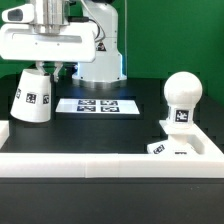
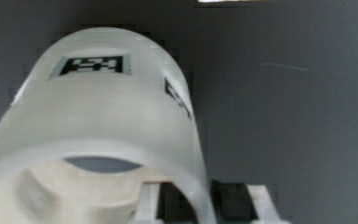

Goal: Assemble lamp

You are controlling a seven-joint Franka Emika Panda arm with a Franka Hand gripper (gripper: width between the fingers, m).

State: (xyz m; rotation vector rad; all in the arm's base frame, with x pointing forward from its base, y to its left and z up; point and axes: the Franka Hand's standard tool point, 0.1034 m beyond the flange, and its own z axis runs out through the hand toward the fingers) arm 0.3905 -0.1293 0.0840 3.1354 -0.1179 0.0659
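The white cone lamp shade (image 1: 33,96) stands at the exterior view's left with its narrow end up. My gripper (image 1: 46,68) is right on top of it. In the wrist view the shade (image 2: 105,110) fills the left half of the picture, and my gripper (image 2: 206,196) has one finger inside its top opening and one outside. The jaws are closed on the shade's rim wall. The ball bulb (image 1: 184,92) stands upright at the exterior view's right, on the blocky base (image 1: 170,148). The front wall partly hides the base.
The marker board (image 1: 98,104) lies flat on the dark table between shade and bulb. A white raised wall (image 1: 100,162) runs along the front, with a short side piece (image 1: 4,130) at the exterior view's left. The robot arm's base (image 1: 100,55) stands behind.
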